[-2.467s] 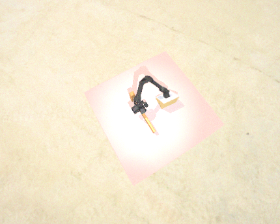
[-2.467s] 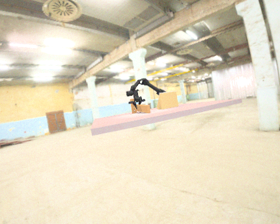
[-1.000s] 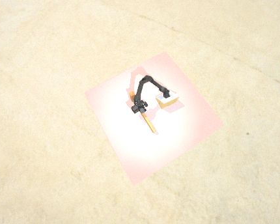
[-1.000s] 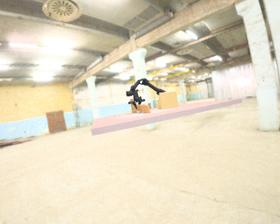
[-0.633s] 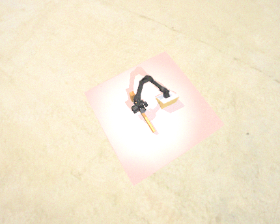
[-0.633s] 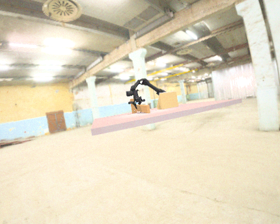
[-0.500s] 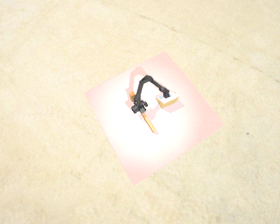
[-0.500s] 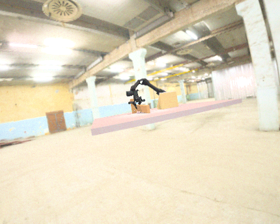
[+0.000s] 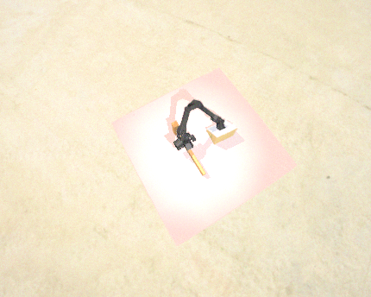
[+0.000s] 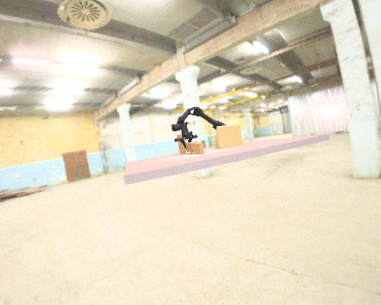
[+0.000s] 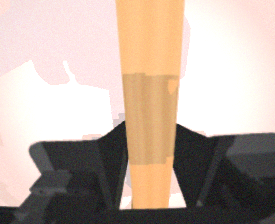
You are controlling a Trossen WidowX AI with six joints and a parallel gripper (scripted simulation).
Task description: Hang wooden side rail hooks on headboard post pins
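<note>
The wooden side rail (image 9: 197, 162) (image 10: 198, 148) (image 11: 150, 40) is a long, narrow orange-tan beam. In the top view its far end points toward the lower right, low over the table. My gripper (image 9: 188, 147) (image 10: 185, 146) (image 11: 145, 121) is shut on the rail, one finger on each side of it. The headboard post (image 9: 174, 125) (image 10: 182, 150) is a small orange block just behind the gripper, on the side away from the rail's far end. The hooks, the pins and the slot cannot be made out. The arm hides the place between rail and post.
The arm's base stands on a tan block (image 9: 223, 136) (image 10: 229, 136) with a pale top, to the right of the post and rail. The pink table (image 9: 178, 229) (image 10: 165, 172) has open edges all round. The arm arches from the block over to the rail.
</note>
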